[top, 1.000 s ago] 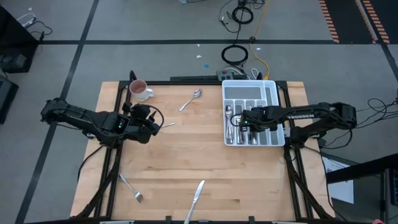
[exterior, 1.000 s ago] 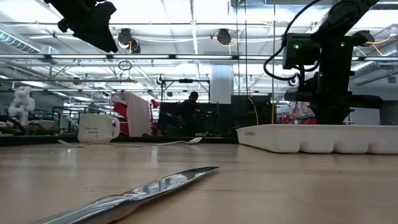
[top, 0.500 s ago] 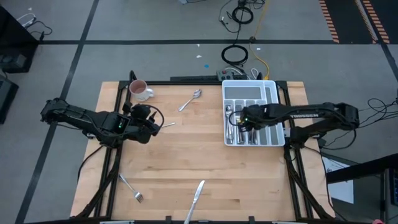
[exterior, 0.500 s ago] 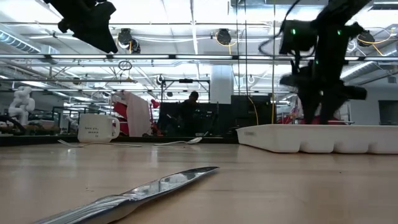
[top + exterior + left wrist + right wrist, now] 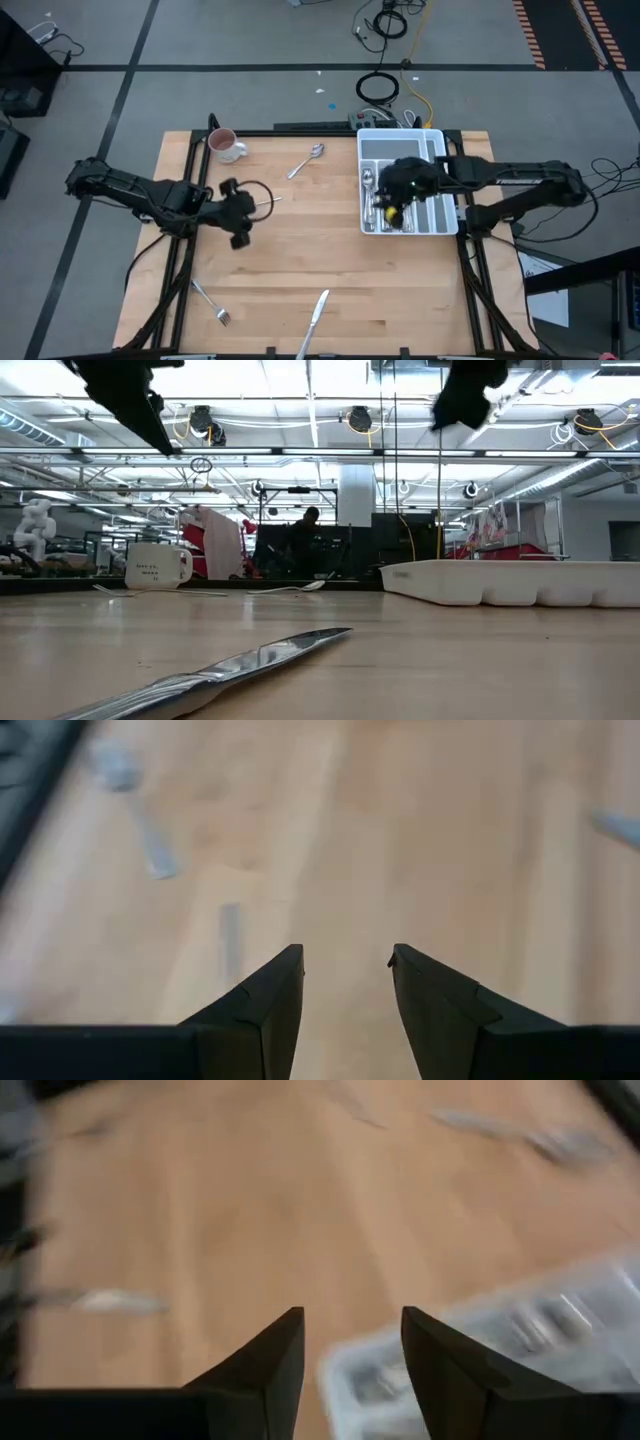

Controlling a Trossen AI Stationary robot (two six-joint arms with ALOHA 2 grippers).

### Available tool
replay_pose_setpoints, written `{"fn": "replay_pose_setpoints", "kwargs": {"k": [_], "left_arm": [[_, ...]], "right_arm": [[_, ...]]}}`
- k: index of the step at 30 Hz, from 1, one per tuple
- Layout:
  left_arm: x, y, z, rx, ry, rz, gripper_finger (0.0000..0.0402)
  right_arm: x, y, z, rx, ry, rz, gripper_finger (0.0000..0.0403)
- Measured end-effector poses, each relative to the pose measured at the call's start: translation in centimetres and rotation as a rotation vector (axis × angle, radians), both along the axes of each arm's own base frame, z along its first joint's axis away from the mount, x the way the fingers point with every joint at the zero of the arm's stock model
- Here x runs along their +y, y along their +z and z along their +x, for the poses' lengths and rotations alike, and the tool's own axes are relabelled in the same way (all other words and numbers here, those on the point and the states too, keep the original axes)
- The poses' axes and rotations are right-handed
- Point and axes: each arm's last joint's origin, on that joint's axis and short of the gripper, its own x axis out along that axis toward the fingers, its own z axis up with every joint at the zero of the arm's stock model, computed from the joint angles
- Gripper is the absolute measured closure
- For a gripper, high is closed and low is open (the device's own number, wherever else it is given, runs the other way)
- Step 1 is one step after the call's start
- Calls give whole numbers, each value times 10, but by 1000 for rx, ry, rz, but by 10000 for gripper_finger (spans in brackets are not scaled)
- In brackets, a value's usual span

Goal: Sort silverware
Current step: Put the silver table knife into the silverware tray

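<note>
Loose silverware lies flat on the wooden table: a spoon toward the far side, a fork near the left front, and a knife at the near edge. Several more pieces lie in the white tray at the right. My left gripper hangs open and empty over the left-middle of the table, pointing down and toward the right. My right gripper is open and empty, high above the tray's left side.
A white mug stands at the far left corner. A short silver sliver lies on the wood right of my left gripper. Bare wood stretches across the table's middle. Cables lie on the floor beyond the far edge.
My right gripper has risen steeply out of the tray and now hangs well above it; it leaves the low view upward. My left gripper has stayed in place but turned its wrist, so its fingers now point down and toward the right.
</note>
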Motion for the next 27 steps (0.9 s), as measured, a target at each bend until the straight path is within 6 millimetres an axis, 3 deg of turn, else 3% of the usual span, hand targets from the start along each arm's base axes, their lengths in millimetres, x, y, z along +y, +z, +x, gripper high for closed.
{"fn": "replay_pose_setpoints", "kwargs": {"k": [3, 8, 16, 27], "left_arm": [[-4, 1, 1, -3, -62, -29, 240], [-4, 1, 1, -4, -51, -26, 240], [-2, -2, -4, 50, -34, -18, 240], [0, -6, -11, 137, -36, 10, 240]], "right_arm": [[21, -1, 15, -20, 248, -69, 245], [54, -30, 49, 60, 568, -197, 245], [84, -73, 110, 163, 820, -313, 246], [137, -96, 172, 101, 1108, -436, 258]]}}
